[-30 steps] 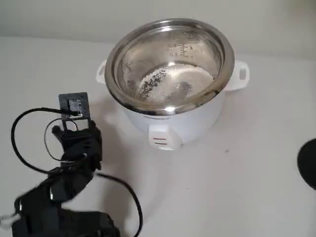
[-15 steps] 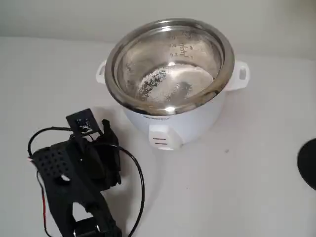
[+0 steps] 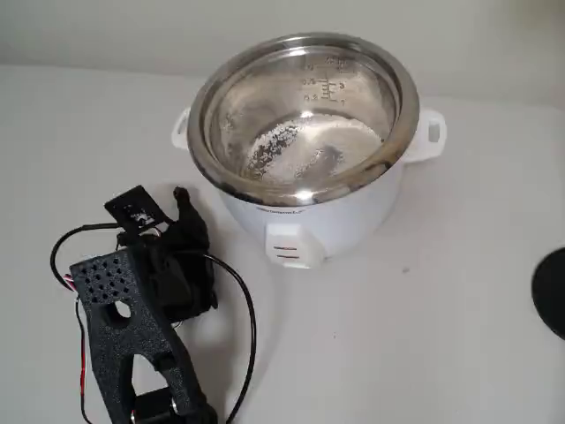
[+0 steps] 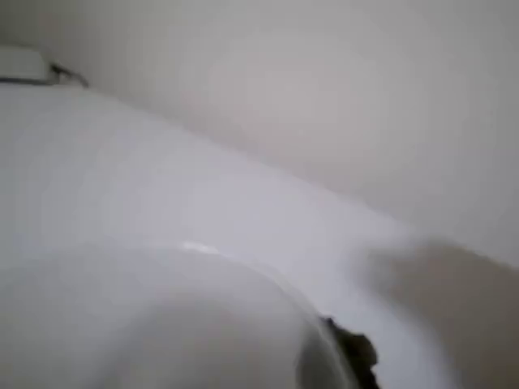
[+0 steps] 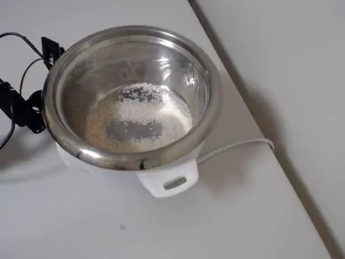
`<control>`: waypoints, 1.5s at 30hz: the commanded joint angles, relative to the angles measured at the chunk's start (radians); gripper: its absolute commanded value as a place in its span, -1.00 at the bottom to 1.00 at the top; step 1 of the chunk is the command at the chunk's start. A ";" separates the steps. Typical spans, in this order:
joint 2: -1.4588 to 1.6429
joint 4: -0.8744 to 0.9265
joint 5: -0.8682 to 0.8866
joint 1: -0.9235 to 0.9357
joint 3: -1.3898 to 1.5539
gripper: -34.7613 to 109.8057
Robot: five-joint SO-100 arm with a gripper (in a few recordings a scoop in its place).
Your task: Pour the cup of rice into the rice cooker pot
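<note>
The shiny steel rice cooker pot point(image 3: 388, 132) sits in the white cooker body point(image 3: 344, 216), and from overhead the pot's rim point(image 5: 210, 108) shows too. White rice point(image 3: 291, 146) lies loose on its bottom, also seen in the overhead view point(image 5: 137, 116). My black gripper point(image 3: 184, 216) hangs low at the cooker's left side, outside the pot, its jaws hidden by the arm; in the overhead view its dark parts point(image 5: 24, 110) touch the frame's left edge. The cup is not clearly in view. A blurred pale rounded shape point(image 4: 162, 324) in the wrist view could be the cup or the cooker; I cannot tell which.
The cooker has side handles point(image 3: 428, 132) and a front switch point(image 3: 287, 252). Black cables point(image 3: 243, 309) loop beside the arm. A dark round object point(image 3: 552, 291) sits at the right edge. A white cord point(image 5: 232, 147) runs to the table's right edge point(image 5: 269, 151).
My arm has swung from the lower left corner to the right and toward the cooker, now standing next to its left side. The rice in the pot has not changed.
</note>
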 commanded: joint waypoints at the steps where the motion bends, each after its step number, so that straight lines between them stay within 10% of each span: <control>1: 0.080 -0.069 0.021 -0.008 0.035 0.26; 18: 1.008 0.273 0.130 -0.029 0.505 0.20; 29: 1.876 1.098 0.374 0.161 0.595 0.16; 45: 2.543 2.183 1.276 0.601 0.474 -0.22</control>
